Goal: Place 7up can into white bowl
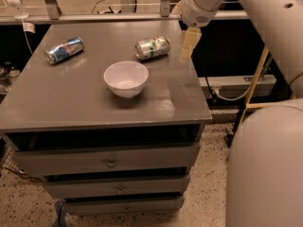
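As it lies sideways, 7up can [152, 48] near gripper [188, 48], not touching (opening unclear).

I see a grey metal cabinet [71, 93] with a flat, faintly glossy top and three shallow drawers [142, 157], each with a small round knob [111, 163]. It stands on a speckled beige stone floor [23, 202]. Behind it runs a pale metal rail [94, 18] over dark space. To the right are a long grey box [236, 85] and a slanted tan pole [253, 84]. The gripper [188, 44] hangs over the cabinet's back right corner.
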Controlling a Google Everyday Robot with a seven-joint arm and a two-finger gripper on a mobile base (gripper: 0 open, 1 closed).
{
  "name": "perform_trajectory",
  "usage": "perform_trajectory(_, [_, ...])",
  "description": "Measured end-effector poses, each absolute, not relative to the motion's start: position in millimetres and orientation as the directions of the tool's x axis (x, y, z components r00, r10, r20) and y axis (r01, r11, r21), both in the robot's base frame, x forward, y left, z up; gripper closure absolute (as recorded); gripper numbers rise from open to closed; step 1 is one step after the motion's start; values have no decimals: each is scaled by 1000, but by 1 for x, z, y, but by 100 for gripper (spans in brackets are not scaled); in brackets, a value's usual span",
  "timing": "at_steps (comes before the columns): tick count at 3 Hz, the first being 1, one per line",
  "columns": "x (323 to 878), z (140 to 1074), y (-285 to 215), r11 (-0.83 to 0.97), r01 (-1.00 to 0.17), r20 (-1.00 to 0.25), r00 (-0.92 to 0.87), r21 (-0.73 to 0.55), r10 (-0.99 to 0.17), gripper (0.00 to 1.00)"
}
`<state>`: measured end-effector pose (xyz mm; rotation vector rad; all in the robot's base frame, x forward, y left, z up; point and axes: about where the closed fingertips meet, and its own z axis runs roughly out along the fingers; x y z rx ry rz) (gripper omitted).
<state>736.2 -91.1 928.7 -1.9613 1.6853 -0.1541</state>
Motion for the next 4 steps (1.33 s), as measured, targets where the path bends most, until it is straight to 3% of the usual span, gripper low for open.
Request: perform_trajectory(4, [779,885,-53,-169,-905,-182,256,-391,-949,0])
